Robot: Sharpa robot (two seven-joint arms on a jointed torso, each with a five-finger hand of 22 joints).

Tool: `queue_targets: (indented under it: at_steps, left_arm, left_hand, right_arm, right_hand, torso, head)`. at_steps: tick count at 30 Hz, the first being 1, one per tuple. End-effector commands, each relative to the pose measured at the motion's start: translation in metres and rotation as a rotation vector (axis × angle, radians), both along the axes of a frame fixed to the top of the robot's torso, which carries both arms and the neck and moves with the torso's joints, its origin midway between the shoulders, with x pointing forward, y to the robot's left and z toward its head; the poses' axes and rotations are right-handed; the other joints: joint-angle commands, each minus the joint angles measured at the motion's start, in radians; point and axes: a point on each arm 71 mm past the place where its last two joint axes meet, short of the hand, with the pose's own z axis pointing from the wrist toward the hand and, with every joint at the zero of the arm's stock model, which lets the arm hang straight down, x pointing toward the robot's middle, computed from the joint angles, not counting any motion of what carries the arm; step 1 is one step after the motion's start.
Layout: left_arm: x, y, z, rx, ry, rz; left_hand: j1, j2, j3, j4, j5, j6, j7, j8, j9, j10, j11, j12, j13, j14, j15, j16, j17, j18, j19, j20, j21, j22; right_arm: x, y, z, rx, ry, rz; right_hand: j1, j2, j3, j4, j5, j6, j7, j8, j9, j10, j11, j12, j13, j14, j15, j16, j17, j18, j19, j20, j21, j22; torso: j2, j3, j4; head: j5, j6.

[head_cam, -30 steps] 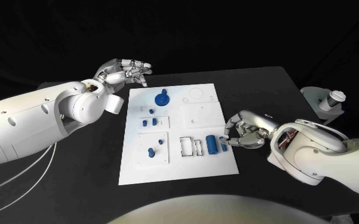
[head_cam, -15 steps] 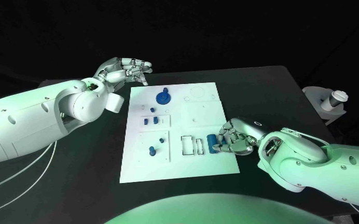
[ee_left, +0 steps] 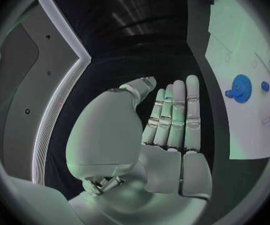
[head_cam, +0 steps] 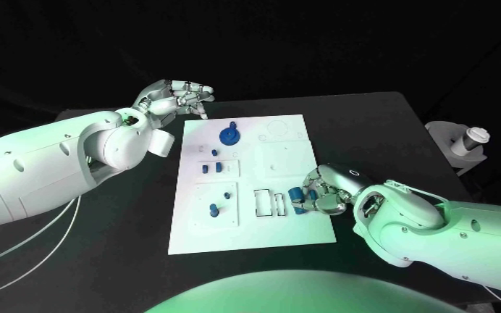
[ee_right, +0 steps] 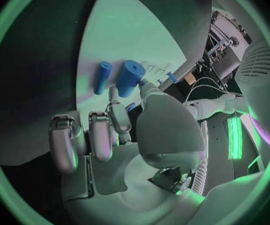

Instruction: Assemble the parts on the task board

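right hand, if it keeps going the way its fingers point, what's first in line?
Probably the larger blue cylinder: the right hand has its fingertips right at it on the task board, the smaller blue cylinder beside it. Whether they already touch is unclear.

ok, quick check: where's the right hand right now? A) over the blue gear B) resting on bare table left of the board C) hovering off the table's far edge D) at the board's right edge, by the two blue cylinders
D: in the head view the right hand sits at the right edge of the task board, fingers at the two blue cylinders; the blue gear lies apart, further up the board.
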Motion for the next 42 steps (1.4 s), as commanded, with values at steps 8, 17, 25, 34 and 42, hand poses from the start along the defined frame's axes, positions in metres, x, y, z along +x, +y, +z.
queue_targets:
  at_steps: [8,17,25,34,42]
  left_arm:
    - [-0.001,-0.002,0.001,-0.015,0.003,-0.020]
    - [-0.002,-0.001,0.001,-0.014,0.006,-0.020]
    - [-0.002,0.000,0.001,-0.013,0.006,-0.017]
    - [-0.002,0.000,0.001,-0.013,0.006,-0.018]
    - [-0.002,-0.001,0.001,-0.014,0.007,-0.020]
  left_hand:
    - [-0.002,0.008,-0.002,0.008,-0.001,-0.007,0.000,0.007,-0.001,-0.008,-0.001,-0.001,-0.002,-0.004,0.007,-0.005,0.000,0.012,0.006,0.003,-0.007,-0.003]
    - [-0.002,0.008,-0.002,0.008,-0.001,-0.007,0.000,0.007,-0.001,-0.008,-0.001,-0.001,-0.002,-0.004,0.007,-0.005,0.000,0.012,0.006,0.003,-0.007,-0.003]
    - [-0.003,0.008,-0.002,0.009,-0.001,-0.008,0.000,0.007,-0.001,-0.009,-0.001,0.000,-0.002,-0.004,0.007,-0.005,0.000,0.012,0.006,0.003,-0.009,-0.004]
    - [-0.003,0.008,-0.002,0.009,-0.001,-0.008,0.000,0.007,-0.001,-0.009,-0.001,0.000,-0.002,-0.004,0.007,-0.005,0.000,0.012,0.006,0.003,-0.009,-0.004]
    - [-0.003,0.008,-0.002,0.009,-0.001,-0.008,0.000,0.007,-0.001,-0.009,-0.001,0.000,-0.002,-0.004,0.007,-0.005,0.000,0.012,0.006,0.003,-0.009,-0.004]
  right_arm:
    - [-0.003,0.010,-0.013,-0.076,0.025,0.040]
    - [-0.005,0.014,-0.013,-0.063,0.002,0.032]
    - [-0.007,0.014,0.001,0.012,-0.089,0.004]
    - [-0.007,0.023,0.023,0.087,-0.143,-0.001]
    - [-0.002,0.037,0.020,0.109,-0.084,0.008]
  right_hand:
    - [-0.009,0.008,-0.040,-0.001,-0.013,0.011,-0.010,0.011,0.008,0.010,-0.004,0.010,0.019,0.073,-0.007,0.011,0.094,-0.014,0.105,-0.003,0.004,0.263]
    - [0.039,0.037,-0.057,-0.004,0.022,0.040,-0.023,0.034,0.022,0.034,-0.015,0.040,0.058,0.076,-0.016,0.018,0.109,-0.014,0.105,-0.010,0.004,0.263]
    - [0.150,0.077,-0.002,-0.012,-0.003,0.072,-0.046,0.059,0.033,0.069,-0.037,0.083,0.110,0.081,-0.034,0.031,0.136,-0.014,0.105,-0.026,0.004,0.263]
    - [0.179,0.079,0.067,-0.002,-0.010,0.080,-0.052,0.062,0.032,0.074,-0.043,0.082,0.117,0.081,-0.040,0.032,0.140,-0.014,0.105,-0.034,0.004,0.263]
    - [0.126,0.077,0.091,-0.001,-0.010,0.087,-0.052,0.067,0.033,0.077,-0.043,0.081,0.122,0.081,-0.040,0.033,0.141,-0.014,0.105,-0.034,0.004,0.263]
  torso:
    - [0.003,-0.0007,0.0008]
    - [0.004,-0.0003,0.0002]
    - [0.004,0.0004,-0.0003]
    - [0.006,-0.0002,0.0005]
    - [0.007,-0.0012,0.0021]
  head:
    - [0.004,-0.005]
    - [0.007,-0.003]
    - [0.013,-0.005]
    - [0.012,-0.003]
    - [0.013,-0.004]
